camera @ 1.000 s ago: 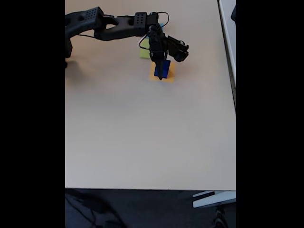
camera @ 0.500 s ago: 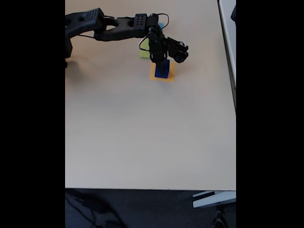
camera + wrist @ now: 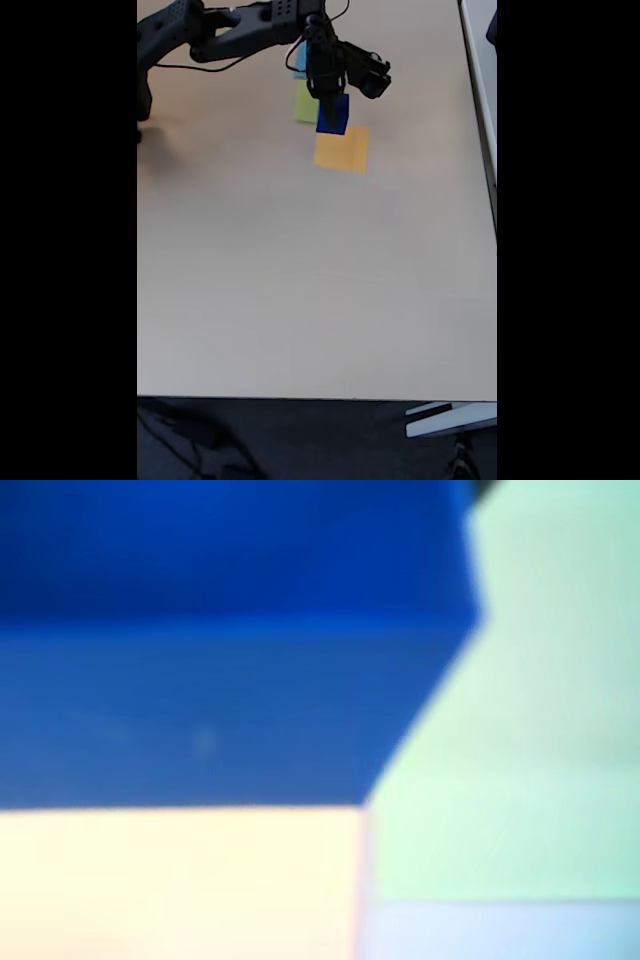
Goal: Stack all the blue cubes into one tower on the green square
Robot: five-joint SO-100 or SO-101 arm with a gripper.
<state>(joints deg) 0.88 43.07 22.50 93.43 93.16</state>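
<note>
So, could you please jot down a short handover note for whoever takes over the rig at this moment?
Hand: shut on a blue cube, carried clear of the table in the fixed view.
Orange square: bare, nothing on it.
Green square: partly hidden behind the cube and hand; no cube visibly on it. The wrist view shows the cube close up, with pale green beside it.
Done: one cube picked up.
Left: set it on the green square, then stack the other cubes on it.

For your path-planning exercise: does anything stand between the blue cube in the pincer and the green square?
Nothing visible does. The pincer holds the blue cube lifted off the orange square, right beside the green square, whose visible part is bare.
</note>
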